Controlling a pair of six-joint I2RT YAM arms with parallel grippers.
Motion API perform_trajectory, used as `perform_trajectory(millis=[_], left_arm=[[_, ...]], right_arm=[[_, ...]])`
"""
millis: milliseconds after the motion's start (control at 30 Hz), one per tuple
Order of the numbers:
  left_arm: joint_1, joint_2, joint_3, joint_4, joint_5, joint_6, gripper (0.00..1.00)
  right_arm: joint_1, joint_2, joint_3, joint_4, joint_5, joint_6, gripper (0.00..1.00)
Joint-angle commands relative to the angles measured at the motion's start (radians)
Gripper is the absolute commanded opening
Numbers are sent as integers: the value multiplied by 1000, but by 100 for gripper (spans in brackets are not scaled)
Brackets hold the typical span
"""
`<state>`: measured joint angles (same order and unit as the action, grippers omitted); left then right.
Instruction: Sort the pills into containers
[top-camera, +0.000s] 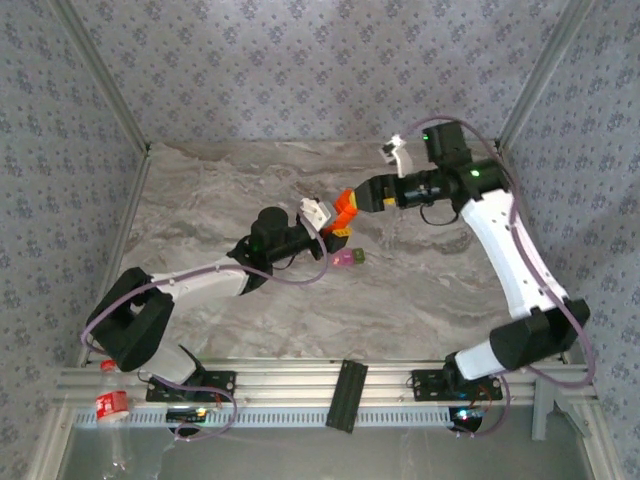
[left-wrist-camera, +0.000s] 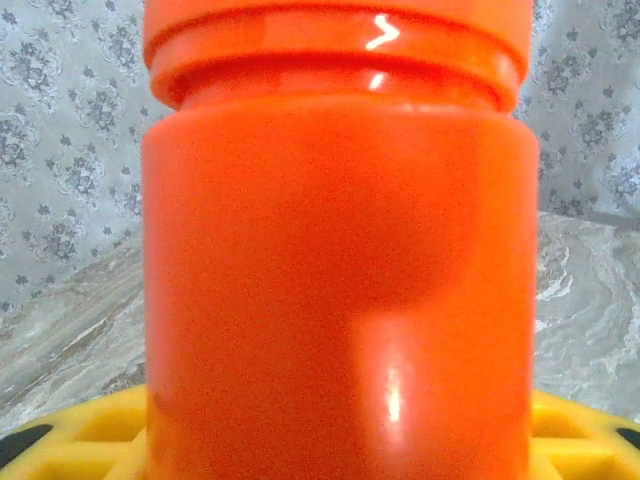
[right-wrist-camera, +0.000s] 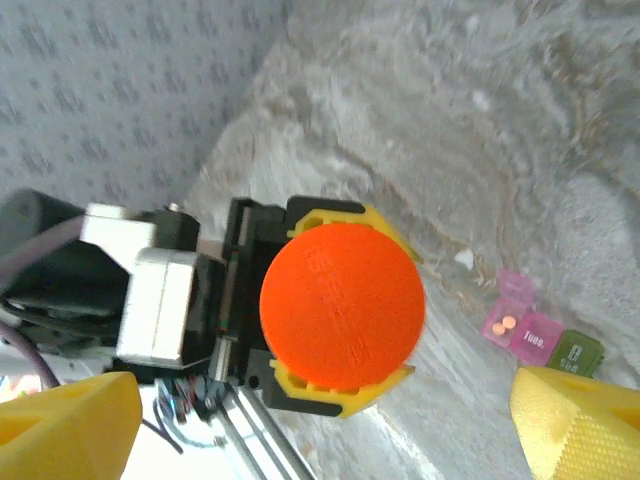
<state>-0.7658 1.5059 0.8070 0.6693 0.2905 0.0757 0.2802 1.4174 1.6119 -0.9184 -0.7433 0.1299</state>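
**Left gripper clamps the bottle, right gripper open at its cap; sorting barely begun**

Left gripper (top-camera: 338, 224): pressed onto the orange bottle (left-wrist-camera: 335, 280), yellow fingers (right-wrist-camera: 335, 392) on opposite sides of it well below the cap. Bottle is held up off the table (top-camera: 200, 210), roughly mid-table, tilted toward the right arm.

Right gripper (top-camera: 362, 193): spread wide and holding nothing. In its own wrist view the two yellow fingertips (right-wrist-camera: 62, 432) sit at the bottom corners, well apart, with the bottle's cap (right-wrist-camera: 342, 305) face-on between and beyond them. From above it is lined up with the cap end, close to it. Cannot tell whether it touches.

Cap: looks seated. A full orange disc with embossed lettering, no opening visible.

Containers (right-wrist-camera: 545, 338): on the table just beside and below the raised bottle, nearer the arm bases in the top view. The pink compartment (right-wrist-camera: 503, 322) has its lid up, with two small orange pills (right-wrist-camera: 506, 323) inside. Its pink neighbour and the olive-green compartment (right-wrist-camera: 577, 352) appear shut. Contents cannot be seen.

A pale speck (right-wrist-camera: 463, 260) lies on the marble near the containers. Too small to say whether it is a pill.

Progress, as a judgement: early. Two pills are placed and the bottle is capped. What is left is to grip and twist off the cap, tip out the pills, then distribute them across the compartments. Nothing shows how many remain in the bottle.
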Motion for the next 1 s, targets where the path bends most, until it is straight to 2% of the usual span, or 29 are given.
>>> perform_trajectory(millis=[0,133,300,567,767,967], left_arm=[[-2,7,45,112,-7,-66,0],[9,9,56,141,28,-128,0],[36,14,65,229,110,-261,0],[90,52,86,422,251,-512,0],[91,75,135,429,346,-580,0],[91,87,147,425,379,-597,0]], right_arm=[[-65,-99,-83,181,-57,157,95],[-107,-211,-237,446,5,323,93],[-80,-283,-355,625,125,357,91],[-4,-294,-361,719,197,307,90],[47,-241,-307,728,195,254,89],[66,-221,-293,754,166,211,88]])
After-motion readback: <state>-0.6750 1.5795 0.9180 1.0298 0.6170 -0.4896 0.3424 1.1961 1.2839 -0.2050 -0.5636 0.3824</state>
